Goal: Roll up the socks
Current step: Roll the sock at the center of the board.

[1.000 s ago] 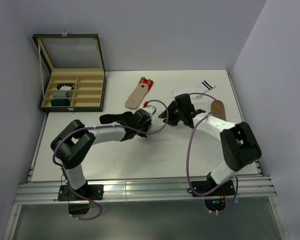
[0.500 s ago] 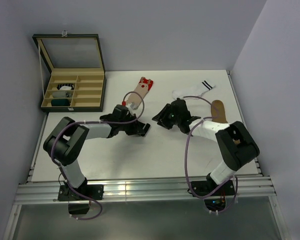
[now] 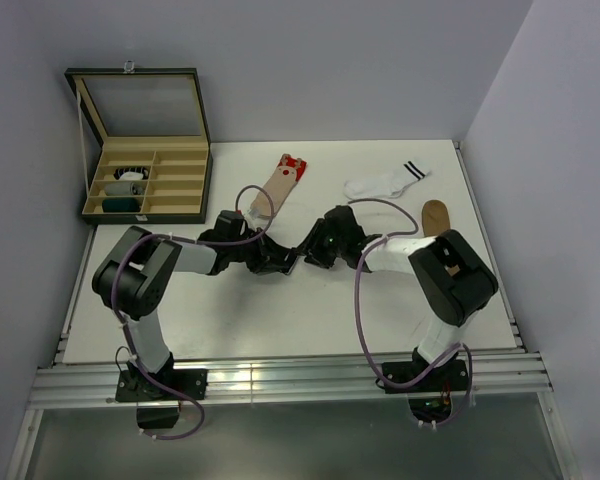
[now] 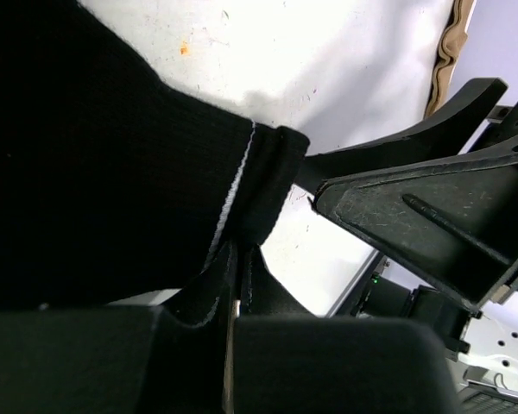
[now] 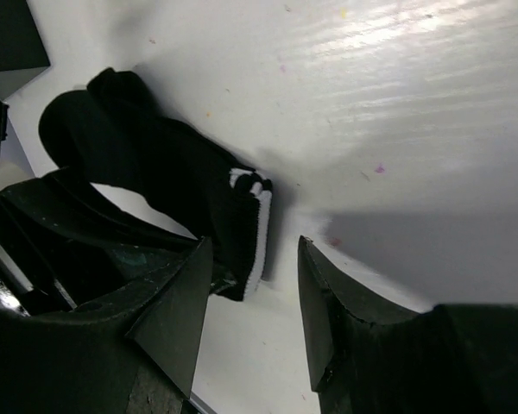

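Note:
A black sock with white cuff stripes (image 3: 287,262) lies bunched at the table's middle, between my two grippers. My left gripper (image 3: 278,257) is shut on it; in the left wrist view the fingers (image 4: 239,259) pinch a fold of the black fabric (image 4: 112,155). My right gripper (image 3: 315,250) is open just right of the sock. In the right wrist view its jaws (image 5: 255,244) stand apart, with the sock's striped cuff (image 5: 257,211) just ahead of them, untouched. A beige sock with a red cuff (image 3: 280,183), a white sock (image 3: 385,183) and a brown sock (image 3: 436,215) lie farther back.
An open compartment box (image 3: 170,175) stands at the back left with rolled socks in its left cells. The right gripper's finger (image 4: 432,207) fills the right side of the left wrist view. Grey walls close the table's back and sides.
The right gripper has moved left and nearer, up to the black sock. The left arm has turned its wrist, with its gripper staying shut on the sock.

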`<state>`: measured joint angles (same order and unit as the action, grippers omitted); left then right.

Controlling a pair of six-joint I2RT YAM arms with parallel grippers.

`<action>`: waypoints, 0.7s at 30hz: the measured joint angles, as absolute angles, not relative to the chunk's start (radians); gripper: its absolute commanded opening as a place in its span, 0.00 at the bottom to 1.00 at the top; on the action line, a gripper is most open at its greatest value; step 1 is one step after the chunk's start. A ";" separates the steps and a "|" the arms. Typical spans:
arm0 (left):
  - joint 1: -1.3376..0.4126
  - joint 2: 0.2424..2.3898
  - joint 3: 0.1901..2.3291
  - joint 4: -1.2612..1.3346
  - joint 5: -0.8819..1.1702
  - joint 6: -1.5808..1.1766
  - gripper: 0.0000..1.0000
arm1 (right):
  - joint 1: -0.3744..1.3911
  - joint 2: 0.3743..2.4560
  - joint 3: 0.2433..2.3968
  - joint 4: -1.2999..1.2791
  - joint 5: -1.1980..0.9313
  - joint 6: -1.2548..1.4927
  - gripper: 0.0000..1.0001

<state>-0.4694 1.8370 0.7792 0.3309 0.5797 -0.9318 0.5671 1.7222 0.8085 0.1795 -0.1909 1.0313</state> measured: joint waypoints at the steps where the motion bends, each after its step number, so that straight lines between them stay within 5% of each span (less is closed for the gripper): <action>1: -0.469 1.840 0.780 0.333 0.583 -0.935 0.01 | 0.571 1.730 0.821 0.173 -0.189 1.031 0.52; 17: -0.462 1.859 0.784 0.344 0.610 -0.957 0.00 | 0.591 1.822 0.913 0.126 -0.147 1.032 0.42; 21: -0.459 1.863 0.784 0.348 0.617 -0.964 0.01 | 0.591 1.838 0.929 0.126 -0.147 1.028 0.33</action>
<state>-0.4591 1.8633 0.7841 0.3485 0.6170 -0.9638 0.5915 1.8381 0.9291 0.1261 -0.1474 1.0275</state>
